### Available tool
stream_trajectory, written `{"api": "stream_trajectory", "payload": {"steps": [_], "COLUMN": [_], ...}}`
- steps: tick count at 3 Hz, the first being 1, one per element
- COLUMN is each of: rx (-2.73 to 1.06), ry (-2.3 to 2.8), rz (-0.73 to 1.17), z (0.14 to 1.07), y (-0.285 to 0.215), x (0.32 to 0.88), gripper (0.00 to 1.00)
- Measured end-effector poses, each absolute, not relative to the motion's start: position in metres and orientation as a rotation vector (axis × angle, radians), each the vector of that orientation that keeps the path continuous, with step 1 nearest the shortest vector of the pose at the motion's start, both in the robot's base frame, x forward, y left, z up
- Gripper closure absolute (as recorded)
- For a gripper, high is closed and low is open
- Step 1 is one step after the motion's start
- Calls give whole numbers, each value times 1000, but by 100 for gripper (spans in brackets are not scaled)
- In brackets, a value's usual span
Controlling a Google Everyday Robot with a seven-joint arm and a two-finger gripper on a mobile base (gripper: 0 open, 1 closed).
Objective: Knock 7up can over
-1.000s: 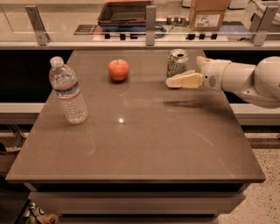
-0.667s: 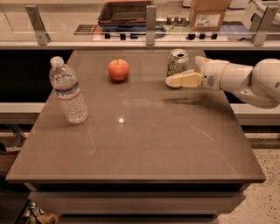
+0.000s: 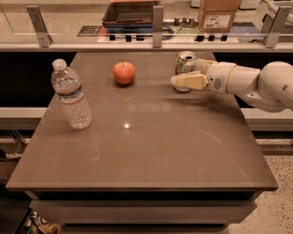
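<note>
Gripper [image 3: 184, 79] sits low, right of the apple [image 3: 124, 72], right against the upright 7up can [image 3: 185, 62], probably lined up to grasp it; can't tell how open it is.

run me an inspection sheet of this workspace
surface: brown table, flat, with a glare spot near the middle
job's things: soda can standing at the far right of the table, not knocked over
clutter: water bottle upright at the left; apple at the far middle, apart from the can
hand: hand reaches in from the right, low over the table, close against the can's near side
cables: nothing seen
surroundings: counter behind the table with a dark tray and a cardboard box; speckled floor at lower right
</note>
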State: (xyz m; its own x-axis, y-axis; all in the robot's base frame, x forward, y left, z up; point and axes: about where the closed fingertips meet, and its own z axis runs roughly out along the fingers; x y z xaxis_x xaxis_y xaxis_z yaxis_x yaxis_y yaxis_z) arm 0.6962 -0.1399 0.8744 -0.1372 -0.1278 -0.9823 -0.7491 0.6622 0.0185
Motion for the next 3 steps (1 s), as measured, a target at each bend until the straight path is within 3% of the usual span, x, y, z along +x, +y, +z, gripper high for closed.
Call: {"api": "stream_trajectory", "payload": {"steps": [3], "rx": [-737], "ry": [1645], "rz": [639], "z": [874], "y": [-131], "x": [697], "gripper": [87]}}
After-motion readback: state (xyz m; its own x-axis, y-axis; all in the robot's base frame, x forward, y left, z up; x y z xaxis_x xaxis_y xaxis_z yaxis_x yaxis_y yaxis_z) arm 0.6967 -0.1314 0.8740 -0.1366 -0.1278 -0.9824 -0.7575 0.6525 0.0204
